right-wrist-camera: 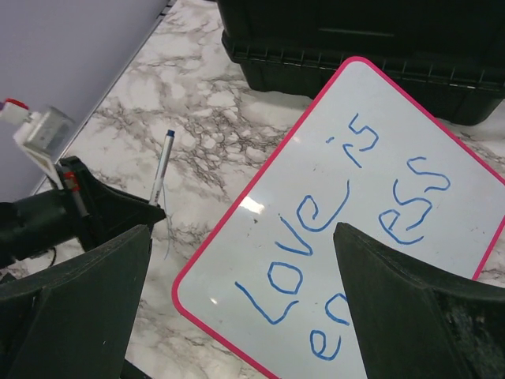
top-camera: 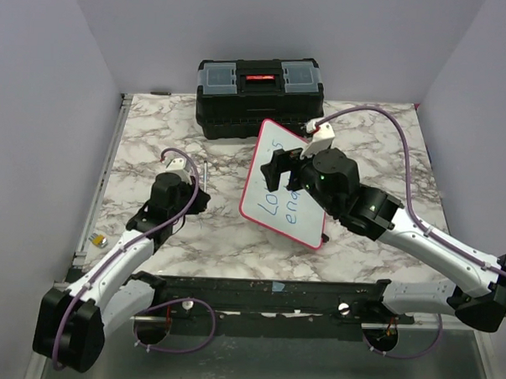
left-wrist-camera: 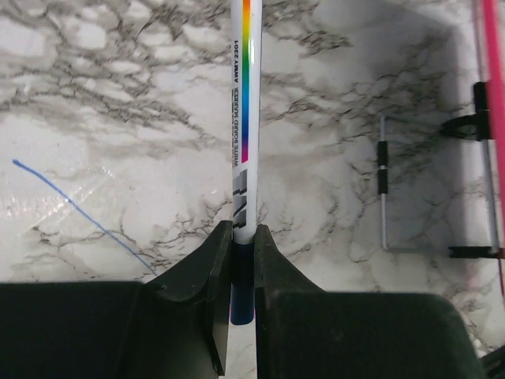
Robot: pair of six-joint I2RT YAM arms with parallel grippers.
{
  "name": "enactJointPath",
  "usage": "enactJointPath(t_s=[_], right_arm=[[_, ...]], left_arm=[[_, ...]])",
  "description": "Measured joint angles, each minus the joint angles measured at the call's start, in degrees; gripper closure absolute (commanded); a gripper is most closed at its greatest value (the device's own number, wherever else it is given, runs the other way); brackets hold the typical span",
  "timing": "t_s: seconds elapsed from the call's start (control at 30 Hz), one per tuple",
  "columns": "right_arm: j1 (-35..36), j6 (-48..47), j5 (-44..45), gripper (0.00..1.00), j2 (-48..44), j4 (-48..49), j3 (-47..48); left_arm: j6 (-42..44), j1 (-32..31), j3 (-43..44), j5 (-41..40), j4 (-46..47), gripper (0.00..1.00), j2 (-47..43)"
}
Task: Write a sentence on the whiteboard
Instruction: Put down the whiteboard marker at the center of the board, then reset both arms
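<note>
Whiteboard (right-wrist-camera: 359,99) sits mid-table, a bit toward 3 o'clock. From the top camera the blue sentence (right-wrist-camera: 312,217) runs up toward 12 o'clock, "Love is" left of "en…ess". The black toolbox (top-camera: 260,93) is close off its 12 o'clock corner, and bare marble table (top-camera: 155,126) lies at 9. Right tool (right-wrist-camera: 243,233) hangs over the board, spread wide and empty. Left tool (left-wrist-camera: 243,237), at 9 o'clock, pinches a marker (left-wrist-camera: 246,118).

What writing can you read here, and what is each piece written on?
"Love is": top line of the sentence on the whiteboard.
"en" ... "ess": its lower line, middle hidden behind the right gripper.
"WHITE BOARD MARKER AWMY 2301": on the marker in the left gripper.
Red label on the toolbox: too small to read.
</note>
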Motion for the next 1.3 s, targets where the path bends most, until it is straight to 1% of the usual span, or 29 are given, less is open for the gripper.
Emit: enactJointPath(t_s=[0.13, 0.3, 0.33, 0.43, 0.57, 0.67, 0.7, 0.73, 0.9, 1.0, 1.13, 1.3], right_arm=[[0.0, 1.1, 0.0, 0.00, -0.5, 0.2, -0.9], [0.0, 2.1, 0.0, 0.00, -1.5, 0.8, -2.5], [0.0, 2.2, 0.1, 0.00, -1.6, 1.0, -2.6], [0.0, 2.2, 0.4, 0.00, -1.6, 1.3, -2.7], [0.0, 2.2, 1.9, 0.00, -1.7, 1.6, -3.1], [0.0, 2.2, 3.3, 0.00, -2.0, 1.5, -3.7], [0.0, 2.2, 3.7, 0.00, -2.1, 1.5, -3.8], [0.0, 2.2, 4.2, 0.00, -2.3, 1.5, -3.9], [0.0, 2.2, 5.9, 0.00, -3.9, 1.5, -4.7], [0.0, 2.1, 6.5, 0.00, -4.4, 1.6, -4.8], [0.0, 1.9, 7.2, 0.00, -4.5, 1.7, -5.0], [0.0, 1.4, 7.6, 0.00, -4.6, 1.7, -5.8]], left_arm=[[-3.4, 0.0, -2.1, -2.3, 3.4, 1.00, 6.8], [-5.9, 0.0, -2.1, -4.8, 8.2, 1.00, 15.3], [-6.3, 0.0, -1.8, -5.0, 9.3, 0.98, 17.3], [-7.5, 0.1, -0.4, -4.9, 11.6, 0.81, 22.9], [-8.7, 0.1, 2.8, -4.7, 14.0, 0.39, 29.4], [-9.2, 0.1, 3.4, -4.8, 15.3, 0.18, 30.5], [-9.2, 0.1, 3.4, -4.8, 15.6, 0.07, 30.5], [-9.2, 0.1, 3.4, -4.8, 15.8, 0.02, 30.5], [-9.4, 0.1, 3.4, -5.8, 15.4, 0.01, 29.4], [-8.9, 0.1, 3.4, -7.3, 14.2, 0.02, 25.9], [-6.8, 0.1, 3.5, -10.2, 11.6, 0.01, 18.5], [-1.4, 0.1, 4.9, -14.1, 8.2, 0.01, 8.2]])
